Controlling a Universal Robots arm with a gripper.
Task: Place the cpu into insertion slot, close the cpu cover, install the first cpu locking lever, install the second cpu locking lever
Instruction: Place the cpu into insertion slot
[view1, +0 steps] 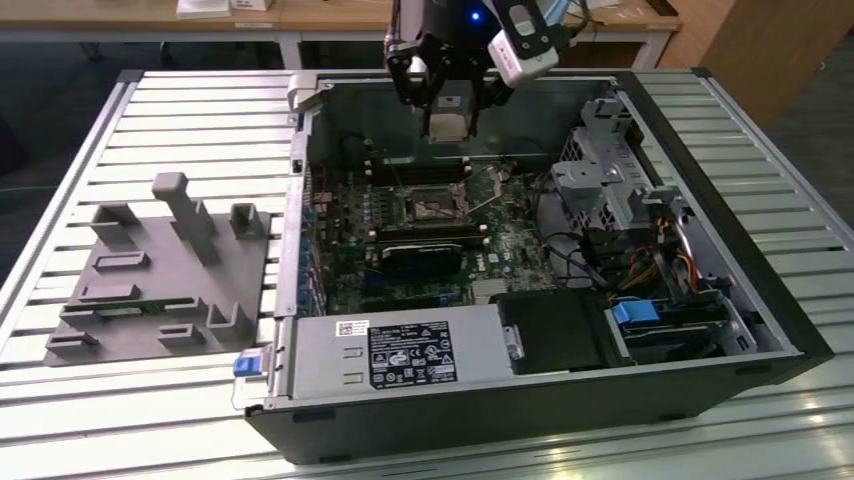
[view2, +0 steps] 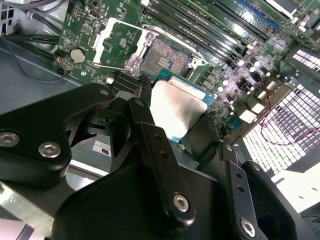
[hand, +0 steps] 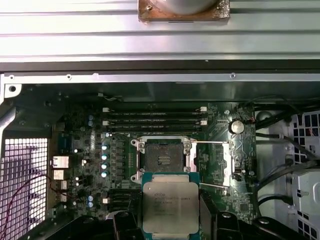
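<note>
the hand (view1: 450, 128) is clenched on the cpu (hand: 170, 207), gripping it by its edges in the air above the open computer case (view1: 534, 400) on the slatted desk (view1: 187, 120), near the bare insertion slot (hand: 163, 160) but not in it, with the cpu cover (view2: 104, 39) swung open beside the slot.

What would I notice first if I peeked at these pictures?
Probably the shiny square cpu, pinched by the gripper over the open computer case. On the green board inside, the insertion slot lies bare, with the cpu cover swung open beside it.
</note>
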